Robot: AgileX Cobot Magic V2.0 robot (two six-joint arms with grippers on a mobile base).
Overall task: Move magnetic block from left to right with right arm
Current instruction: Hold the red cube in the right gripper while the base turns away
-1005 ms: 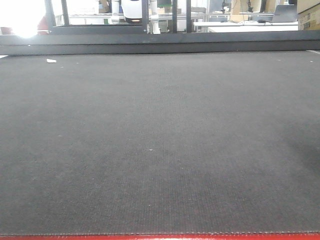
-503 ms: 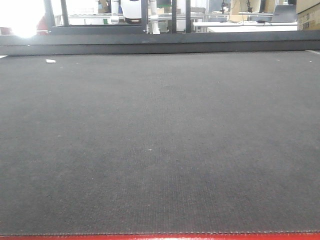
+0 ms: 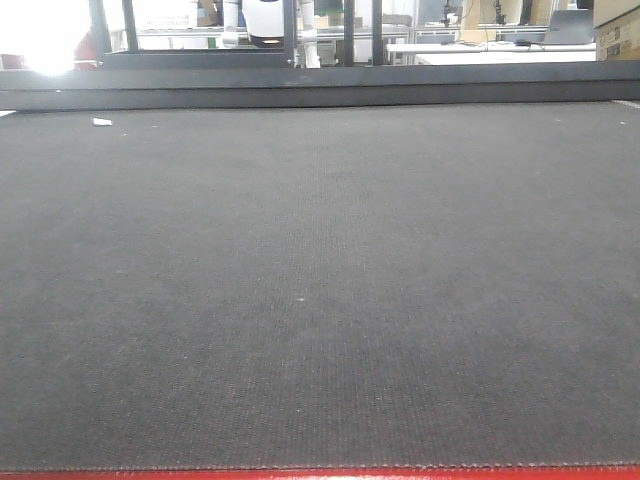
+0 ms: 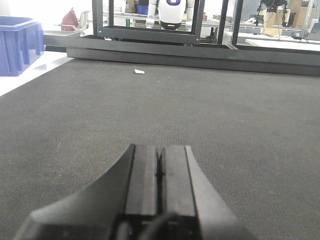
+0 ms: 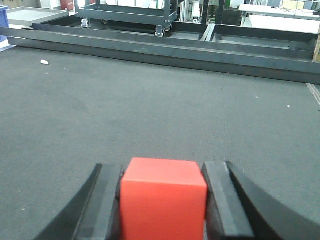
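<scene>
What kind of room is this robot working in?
Probably a robot lab or workshop: a white robot-like figure shows through a black metal frame rack, a blue plastic crate sits to one side, and a wide dark grey mat covers the work surface.

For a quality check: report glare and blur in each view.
Front view: blown-out glare at top left, mat evenly lit. Left wrist view: shut left tool soft, near the lens. Right wrist view: magnetic block clamped in the right tool slightly soft, background sharp.
</scene>
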